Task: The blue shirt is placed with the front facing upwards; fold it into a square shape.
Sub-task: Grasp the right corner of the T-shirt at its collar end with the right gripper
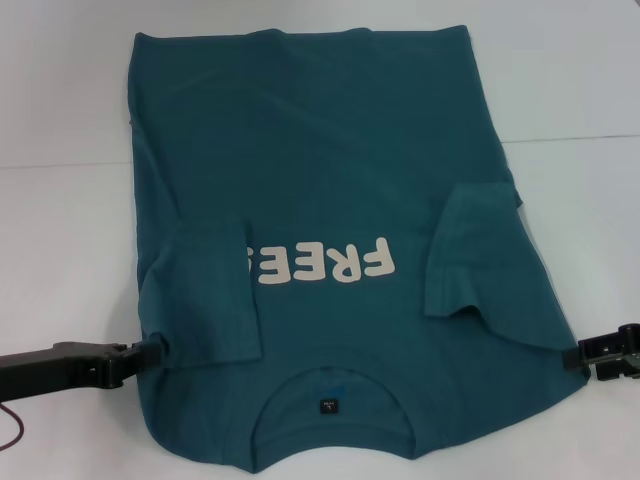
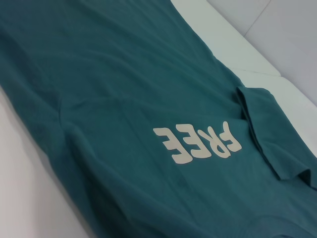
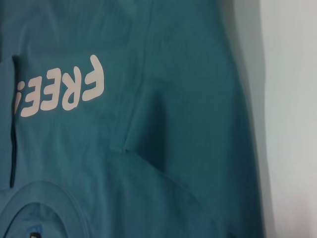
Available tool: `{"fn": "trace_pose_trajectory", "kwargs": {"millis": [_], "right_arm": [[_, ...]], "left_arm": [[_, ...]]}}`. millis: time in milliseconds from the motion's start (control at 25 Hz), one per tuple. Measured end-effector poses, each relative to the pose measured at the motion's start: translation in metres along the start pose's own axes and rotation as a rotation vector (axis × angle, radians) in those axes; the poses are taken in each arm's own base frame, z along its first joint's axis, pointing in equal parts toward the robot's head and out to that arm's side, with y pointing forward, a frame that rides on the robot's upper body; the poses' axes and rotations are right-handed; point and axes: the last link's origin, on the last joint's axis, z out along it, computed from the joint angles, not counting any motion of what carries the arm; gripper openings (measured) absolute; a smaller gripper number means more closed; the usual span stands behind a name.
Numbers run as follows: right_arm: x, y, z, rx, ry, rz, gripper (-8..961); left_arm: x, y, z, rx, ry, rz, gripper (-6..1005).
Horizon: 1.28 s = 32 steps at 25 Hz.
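White table [image 1: 60,210] (blue shirt [image 1: 330,150] with bare table on both sides)

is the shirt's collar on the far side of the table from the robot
No, in the head view the blue shirt's collar lies at the near edge, closest to the robot.

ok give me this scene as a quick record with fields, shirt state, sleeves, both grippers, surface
shirt: blue shirt flat, front up, collar nearest the robot
sleeves: both folded inward over the chest
lettering: cream print, its end covered by the left sleeve
left gripper: at the shirt's left shoulder edge
right gripper: at the right edge
surface: white table
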Motion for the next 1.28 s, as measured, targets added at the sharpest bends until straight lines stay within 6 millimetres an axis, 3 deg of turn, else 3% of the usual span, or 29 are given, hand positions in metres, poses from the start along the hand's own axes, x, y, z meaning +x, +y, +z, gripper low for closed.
{"fn": "trace_pose_trajectory", "kwargs": {"millis": [800,1280], "right_arm": [[0.001,0.002,0.01,-0.01,-0.004,0.009,693],[0.0,-0.003,0.012,0.013,-0.027,0.008,445]], "left_arm": [[-0.001,0.0,0.002,-0.005,-0.003,0.002,36],[-0.001,-0.001,0.001,-0.004,-0.001,-0.001,37]]}}
